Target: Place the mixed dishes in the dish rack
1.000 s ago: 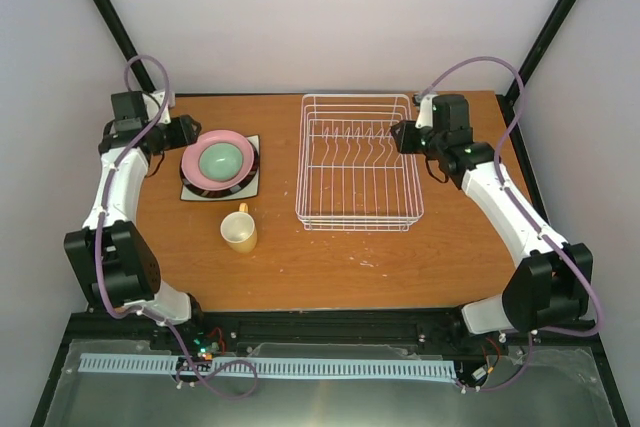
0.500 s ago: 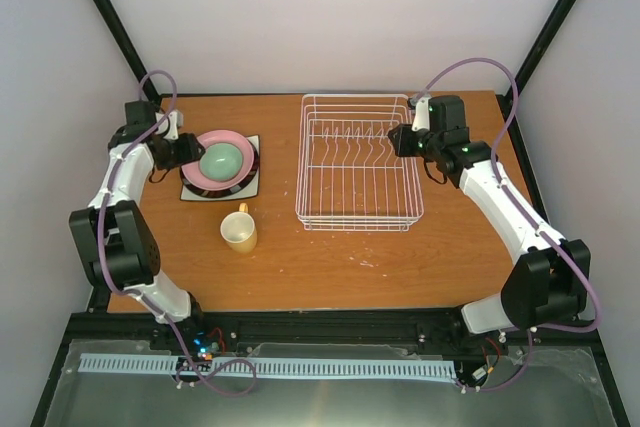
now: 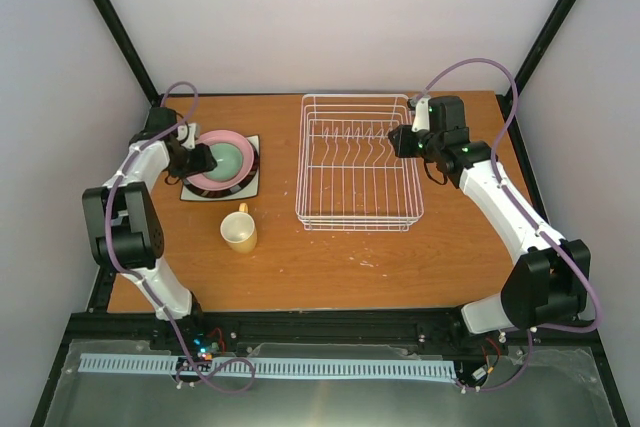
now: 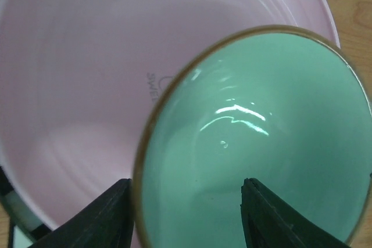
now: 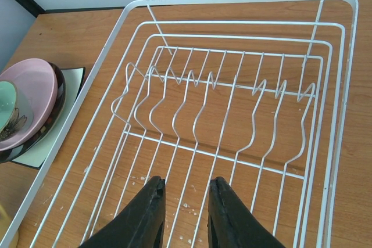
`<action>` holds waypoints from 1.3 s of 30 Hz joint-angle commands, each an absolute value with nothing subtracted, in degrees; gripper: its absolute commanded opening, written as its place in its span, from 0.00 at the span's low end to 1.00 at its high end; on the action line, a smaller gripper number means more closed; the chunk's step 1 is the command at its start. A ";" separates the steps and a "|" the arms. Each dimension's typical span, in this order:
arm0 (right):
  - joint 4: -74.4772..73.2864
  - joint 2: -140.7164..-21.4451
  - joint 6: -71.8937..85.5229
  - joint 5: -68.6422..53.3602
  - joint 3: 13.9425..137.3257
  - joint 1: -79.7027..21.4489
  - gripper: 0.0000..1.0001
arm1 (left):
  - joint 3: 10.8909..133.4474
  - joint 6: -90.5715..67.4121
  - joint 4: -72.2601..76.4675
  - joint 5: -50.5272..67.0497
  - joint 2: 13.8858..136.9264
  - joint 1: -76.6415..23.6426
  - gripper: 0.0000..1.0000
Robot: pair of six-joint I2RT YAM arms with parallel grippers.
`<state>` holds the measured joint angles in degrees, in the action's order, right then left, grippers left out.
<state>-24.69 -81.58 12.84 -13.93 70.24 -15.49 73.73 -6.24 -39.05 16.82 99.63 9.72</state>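
The pale green bowl [image 3: 230, 158] sits in the pink round plate [image 3: 213, 183], on the dark brown plate [image 3: 256, 159] and the cream square plate [image 3: 246, 190], at the table's left. I cannot make out the teal plate in the stack. My left gripper [image 3: 201, 159] is open at the bowl's left rim. In the left wrist view the bowl [image 4: 261, 137] fills the right and the gripper [image 4: 186, 213] straddles its rim, one finger over the pink plate [image 4: 75, 85], one inside the bowl. The yellow mug [image 3: 240, 234] stands nearer. My right gripper [image 3: 400, 140] hangs open and empty over the white dish rack [image 3: 299, 162].
In the right wrist view my right gripper [image 5: 187, 204] is above the rack's floor wires, near the row of upright tines [image 5: 192, 91]. The rack holds no dishes. The stack [image 5: 35, 94] shows left of the rack. White crumbs lie under the rack.
My left gripper has moved down from just left of the plate stack to the bowl's rim. The right arm has barely moved.
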 commanded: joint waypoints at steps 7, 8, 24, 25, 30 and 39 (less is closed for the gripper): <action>-26.01 -80.33 12.04 -12.85 70.93 -15.99 0.22 | 74.92 -5.12 -38.73 16.33 103.26 8.32 0.24; -26.09 -80.13 12.04 -12.76 70.88 -15.98 0.22 | 74.94 -5.10 -38.80 16.44 103.49 8.32 0.21; -24.43 -79.41 13.14 -14.36 69.43 -16.15 0.22 | 76.62 -5.59 -36.96 20.70 95.18 8.26 0.01; -24.17 -79.21 13.17 -14.40 69.13 -16.10 0.22 | 76.95 -5.85 -36.72 21.89 94.09 8.25 0.01; -18.63 -76.86 12.95 -21.18 65.73 -16.12 0.25 | 77.84 -6.41 -31.92 37.69 86.27 8.25 0.01; 16.12 -77.28 31.60 -65.48 54.86 -15.54 0.58 | 70.11 -22.77 -2.88 79.90 77.90 1.78 0.01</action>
<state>-6.96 -76.75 18.74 -41.76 60.01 -15.40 72.29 -13.63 -19.97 57.01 79.99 6.48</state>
